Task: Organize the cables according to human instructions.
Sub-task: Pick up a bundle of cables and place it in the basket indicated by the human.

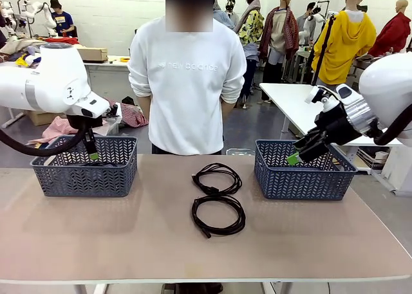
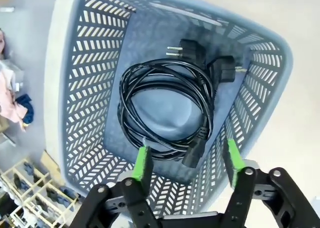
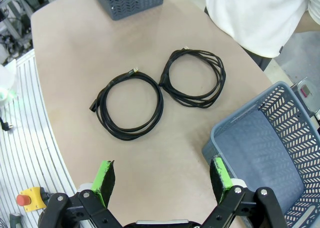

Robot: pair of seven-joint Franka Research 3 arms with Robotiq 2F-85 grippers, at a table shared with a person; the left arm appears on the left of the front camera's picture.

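Two coiled black cables lie on the table's middle, the far cable (image 1: 226,168) (image 3: 220,78) touching the near cable (image 1: 195,211) (image 3: 131,134). Two more coiled cables (image 2: 202,96) with chunky plugs rest on the floor of the left grey basket (image 1: 84,178) (image 2: 85,88). My left gripper (image 1: 92,154) (image 2: 187,160) hangs open just above them, nothing between its green pads. My right gripper (image 1: 296,157) (image 3: 162,175) is open and bare, over the near left corner of the right basket (image 1: 302,181) (image 3: 292,133), whose floor shows bare.
A person in a white sweatshirt (image 1: 187,82) stands at the far edge, between the baskets, hands out of sight. The left basket (image 3: 127,1) also appears far off in the right wrist view. Open tabletop (image 1: 129,242) lies in front of the cables.
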